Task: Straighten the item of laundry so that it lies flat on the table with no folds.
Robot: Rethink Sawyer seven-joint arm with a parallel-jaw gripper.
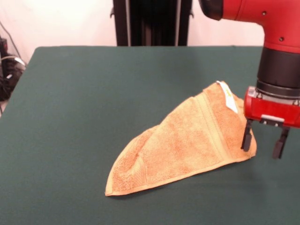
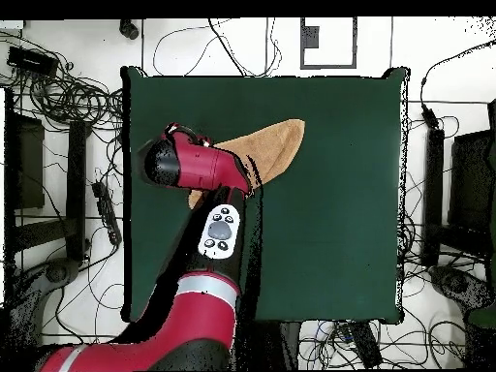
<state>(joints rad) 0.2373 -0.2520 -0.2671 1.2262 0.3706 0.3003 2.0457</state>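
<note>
The item of laundry (image 1: 187, 140) is an orange-tan towel folded over into a long triangle on the green table (image 1: 93, 103). Its narrow tip points to the front left, and its white label (image 1: 228, 97) sits at the far right edge. My gripper (image 1: 263, 142) hangs at the towel's right corner, open, with the towel's edge and green table showing between its fingers. The left finger (image 1: 246, 136) stands in front of that corner's edge. In the overhead view the towel (image 2: 276, 143) shows past the red arm (image 2: 199, 167), which hides the gripper and part of the cloth.
Most of the table (image 2: 329, 223) is bare green felt around the towel. Cables and black stands (image 2: 58, 174) crowd the floor on all sides of the table. The table's right edge lies outside the front view.
</note>
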